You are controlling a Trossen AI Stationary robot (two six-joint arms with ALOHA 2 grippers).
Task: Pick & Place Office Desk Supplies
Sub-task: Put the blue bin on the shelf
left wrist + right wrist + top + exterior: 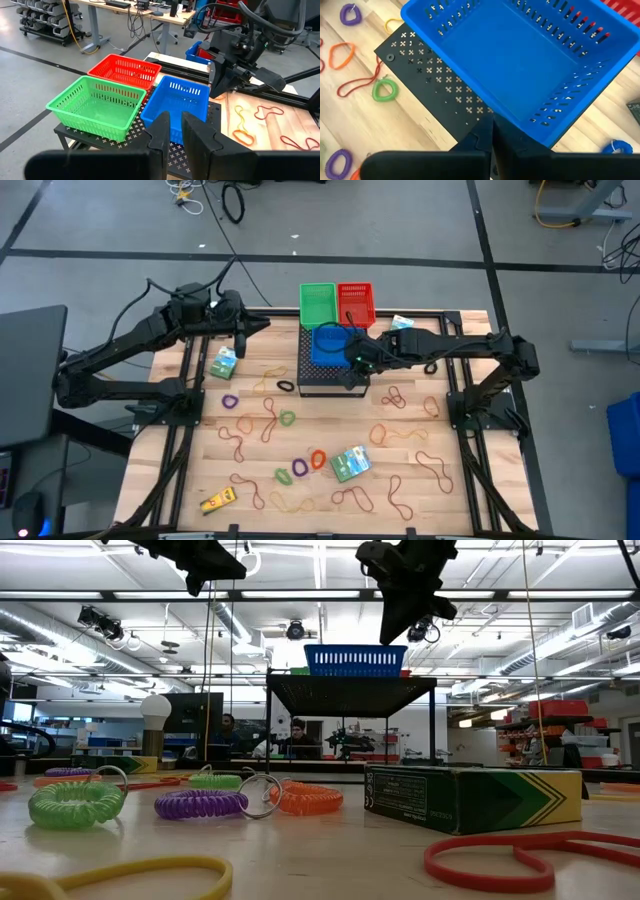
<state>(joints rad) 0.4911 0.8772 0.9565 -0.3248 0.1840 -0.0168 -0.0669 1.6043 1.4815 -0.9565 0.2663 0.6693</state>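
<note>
Fingers of the right gripper (492, 137) are pressing together, empty, just over the blue basket (520, 60); left gripper (175, 130) fingers are standing slightly apart, the blue basket ahead.

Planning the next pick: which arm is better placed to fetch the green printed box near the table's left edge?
Probably the left. Its claw hovers at the table's back left, close to that green printed box, and appears empty. The right claw is shut over the blue basket, farther away.
</note>
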